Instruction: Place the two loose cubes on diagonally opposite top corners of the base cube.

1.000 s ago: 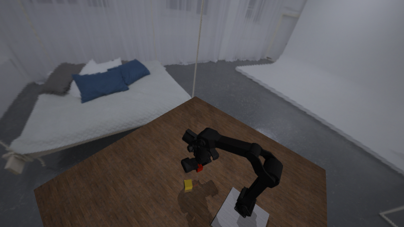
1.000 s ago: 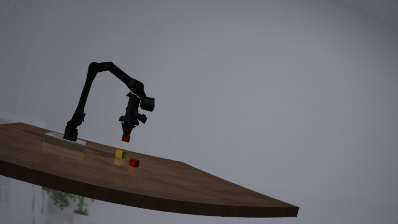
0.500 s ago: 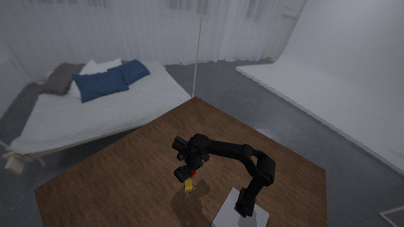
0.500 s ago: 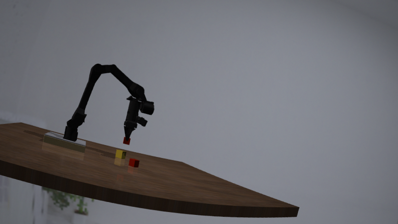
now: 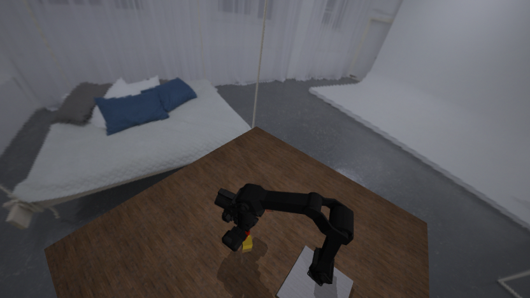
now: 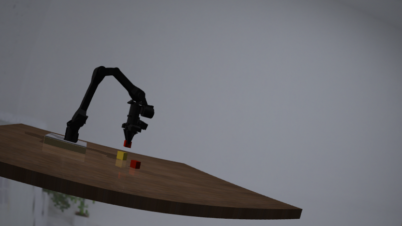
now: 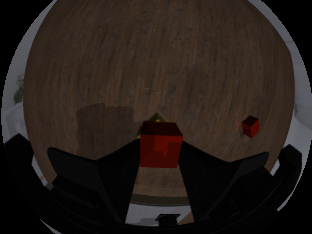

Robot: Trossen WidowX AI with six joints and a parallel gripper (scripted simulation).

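Observation:
My gripper [image 6: 128,142] [image 7: 159,144] is shut on a red cube. The held red cube [image 6: 127,144] [image 7: 160,150] hangs level or nearly so above the table, with a gap below it in the exterior view. In the top view only a bit of the held cube shows beside the gripper. The yellow base cube [image 5: 247,244] [image 6: 121,155] stands on the table below the held cube; in the wrist view it is mostly hidden behind that cube. The other red cube [image 6: 135,164] [image 7: 250,127] lies on the table, apart from the yellow cube; the arm nearly hides it in the top view.
The wooden table [image 5: 155,229] [image 6: 179,190] carries the arm's pale base plate [image 5: 296,272] [image 6: 64,145]. The arm reaches from that plate over the cubes. A bed [image 5: 148,148] with pillows stands beyond the table edge.

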